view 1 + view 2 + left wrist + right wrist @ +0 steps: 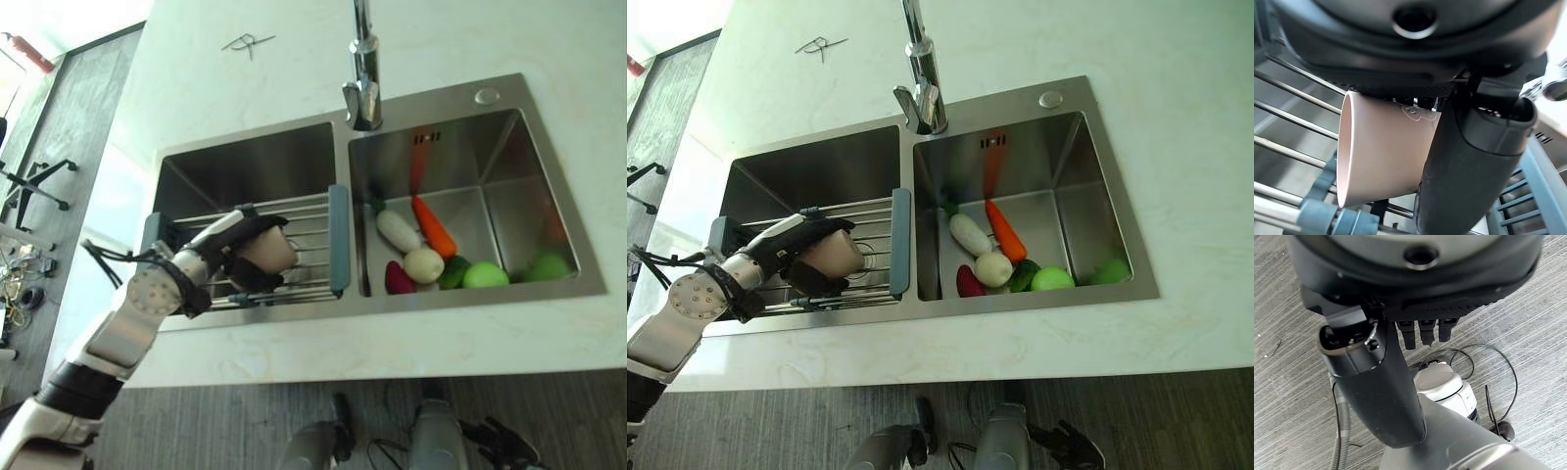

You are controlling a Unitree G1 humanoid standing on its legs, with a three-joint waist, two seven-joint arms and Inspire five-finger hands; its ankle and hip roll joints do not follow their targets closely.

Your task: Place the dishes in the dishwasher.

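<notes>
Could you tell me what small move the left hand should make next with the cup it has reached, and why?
Probably close the fingers on it. The left hand is open around the pink cup, which sits low over the wire drying rack spanning the left sink basin, so it likely needs to be gripped before being carried away.

Head pair: my two eyes look steeply down at the double sink [509,196] set in the white counter [294,39], faucet [363,78] at the top.
Shared ground: both eyes take in the same two basins and the wire rack [877,250], seen from slightly offset spots.
Left wrist: looks along my left hand [1474,161] from very close, onto the pink cup [1381,152] and rack bars.
Right wrist: looks along my right hand [1376,382] down at the grey striped floor [1283,382].
</notes>
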